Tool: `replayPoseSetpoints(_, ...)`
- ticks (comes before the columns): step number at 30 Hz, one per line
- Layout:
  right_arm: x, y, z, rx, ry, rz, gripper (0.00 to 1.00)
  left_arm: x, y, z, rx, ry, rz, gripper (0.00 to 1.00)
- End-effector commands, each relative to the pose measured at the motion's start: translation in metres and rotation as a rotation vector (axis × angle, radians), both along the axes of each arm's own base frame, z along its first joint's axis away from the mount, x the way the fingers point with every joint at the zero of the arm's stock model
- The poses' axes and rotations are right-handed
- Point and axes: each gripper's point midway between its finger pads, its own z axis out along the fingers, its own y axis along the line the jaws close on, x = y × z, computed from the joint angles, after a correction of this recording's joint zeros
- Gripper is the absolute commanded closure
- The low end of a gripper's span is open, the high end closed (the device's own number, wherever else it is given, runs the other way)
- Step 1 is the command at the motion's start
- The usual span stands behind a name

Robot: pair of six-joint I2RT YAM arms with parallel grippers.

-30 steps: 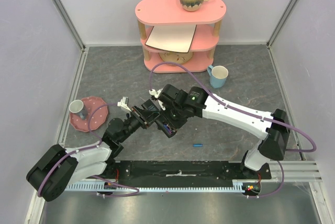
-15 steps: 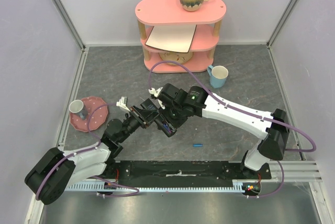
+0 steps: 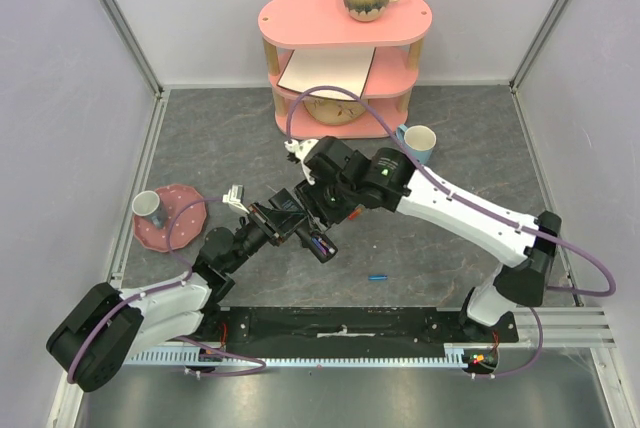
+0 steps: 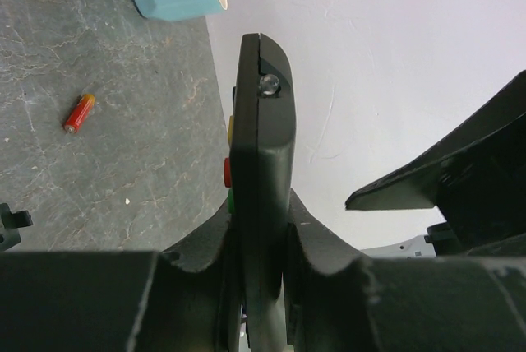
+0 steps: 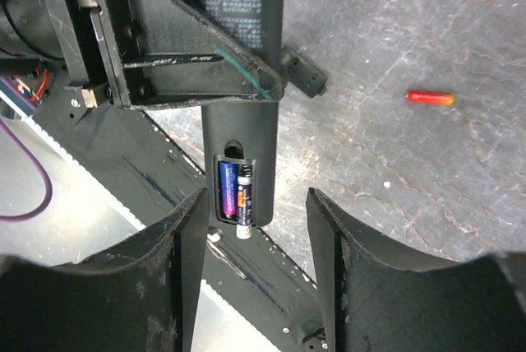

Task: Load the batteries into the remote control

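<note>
The right claw (image 5: 255, 233) hangs spread wide with nothing in it, straight over the remote control (image 5: 238, 134). The left claw (image 4: 261, 229) clamps the remote tight, up off the tabletop (image 5: 394, 171) near its middle. Both batteries (image 5: 233, 192) lie side by side in the open bay at the remote's 6 o'clock end. I'd say loading is nearly done. One cell's pale tip pokes past the bay's edge and looks to need seating. A red cell (image 5: 430, 97) lies loose at 2 o'clock.
</note>
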Motion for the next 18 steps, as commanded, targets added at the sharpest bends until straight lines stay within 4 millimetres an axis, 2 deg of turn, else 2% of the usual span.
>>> replayPoseSetpoints(1, 0.014, -0.01, 0.039, 0.094, -0.123, -0.057, 0.42, -0.005, 0.004, 0.001, -0.013, -0.023, 0.003, 0.98)
replayPoseSetpoints(2, 0.022, -0.002, 0.049, 0.164, -0.174, -0.08, 0.42, -0.005, 0.004, 0.003, -0.024, -0.025, 0.004, 0.98)
replayPoseSetpoints(3, 0.018, -0.015, 0.043, 0.192, -0.192, -0.107, 0.42, -0.005, 0.003, 0.005, -0.032, -0.026, 0.002, 0.98)
replayPoseSetpoints(4, 0.022, -0.021, 0.044, 0.228, -0.234, -0.145, 0.42, -0.005, 0.003, 0.008, -0.042, -0.031, 0.0, 0.98)
replayPoseSetpoints(5, 0.029, -0.011, 0.06, 0.351, -0.295, -0.166, 0.41, -0.006, 0.002, 0.012, -0.056, -0.034, -0.012, 0.98)
replayPoseSetpoints(6, 0.021, -0.029, 0.047, 0.385, -0.315, -0.171, 0.39, -0.007, 0.001, 0.015, -0.062, -0.038, -0.022, 0.98)
replayPoseSetpoints(7, 0.019, -0.032, 0.048, 0.441, -0.339, -0.182, 0.35, -0.007, 0.0, 0.019, -0.074, -0.038, -0.031, 0.98)
replayPoseSetpoints(8, 0.02, -0.029, 0.064, 0.55, -0.381, -0.185, 0.27, -0.01, -0.003, 0.021, -0.08, -0.038, -0.054, 0.98)
replayPoseSetpoints(9, 0.011, -0.041, 0.056, 0.575, -0.393, -0.167, 0.24, -0.011, -0.004, 0.025, -0.089, -0.043, -0.063, 0.98)
replayPoseSetpoints(11, 0.005, -0.05, 0.063, 0.62, -0.432, -0.134, 0.18, -0.013, -0.006, 0.027, -0.105, -0.026, -0.089, 0.98)
replayPoseSetpoints(12, 0.003, -0.053, 0.051, 0.605, -0.425, -0.125, 0.17, -0.014, -0.007, 0.028, -0.111, -0.024, -0.096, 0.98)
replayPoseSetpoints(13, 0.001, -0.054, 0.049, 0.608, -0.43, -0.106, 0.16, -0.015, -0.007, 0.029, -0.122, -0.015, -0.102, 0.98)
replayPoseSetpoints(14, -0.003, -0.056, 0.055, 0.65, -0.445, -0.09, 0.15, -0.016, -0.008, 0.029, -0.125, -0.011, -0.114, 0.98)
replayPoseSetpoints(15, -0.006, -0.058, 0.038, 0.637, -0.436, -0.083, 0.15, -0.017, -0.009, 0.03, -0.129, -0.008, -0.119, 0.98)
replayPoseSetpoints(16, -0.008, -0.06, 0.036, 0.66, -0.436, -0.081, 0.14, -0.017, -0.009, 0.032, -0.138, -0.002, -0.125, 0.98)
replayPoseSetpoints(17, -0.013, -0.061, 0.048, 0.729, -0.454, -0.06, 0.13, -0.019, -0.01, 0.032, -0.142, 0.003, -0.135, 0.98)
replayPoseSetpoints(18, -0.015, -0.063, 0.033, 0.728, -0.44, -0.056, 0.13, -0.018, -0.01, 0.033, -0.147, 0.01, -0.139, 0.98)
